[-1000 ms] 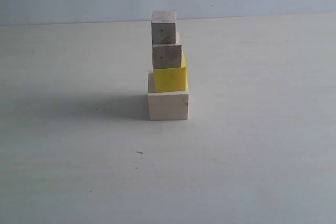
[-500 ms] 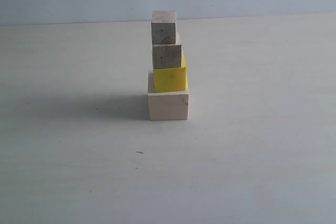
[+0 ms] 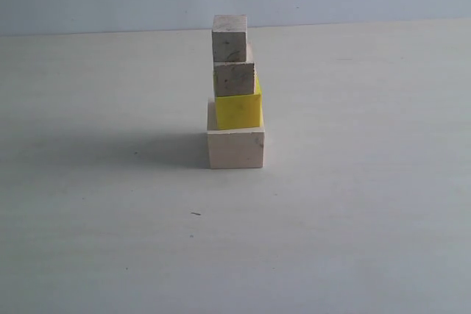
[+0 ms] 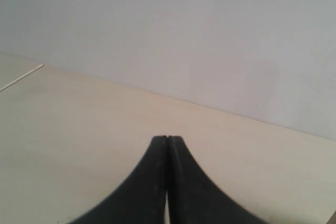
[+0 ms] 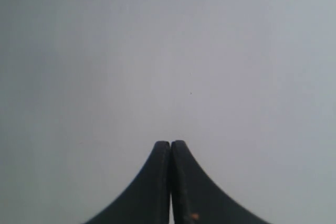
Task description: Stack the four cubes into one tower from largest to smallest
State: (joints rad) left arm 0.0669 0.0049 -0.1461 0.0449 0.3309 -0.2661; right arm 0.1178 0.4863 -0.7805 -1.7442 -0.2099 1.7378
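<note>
Because the widest block bears the rest, your tower (image 3: pixel 235 93) stands steady in the middle of the table (image 3: pixel 353 204). The big cube (image 3: pixel 235 148) is the base, with the yellow cube (image 3: pixel 238 111) on it. Above come the lower small cube (image 3: pixel 235 79) and the top cube (image 3: pixel 229 38), which sits slightly left of centre. Your left gripper (image 4: pixel 167 141) and right gripper (image 5: pixel 170 144) are both clenched on nothing, out of the exterior view, so neither can nudge the stack. The task looks done.

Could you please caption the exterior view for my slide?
Tower on pale table: large pale wood cube, medium bright yellow cube, lower small rough pale wood cube, top small rough pale wood cube.
</note>
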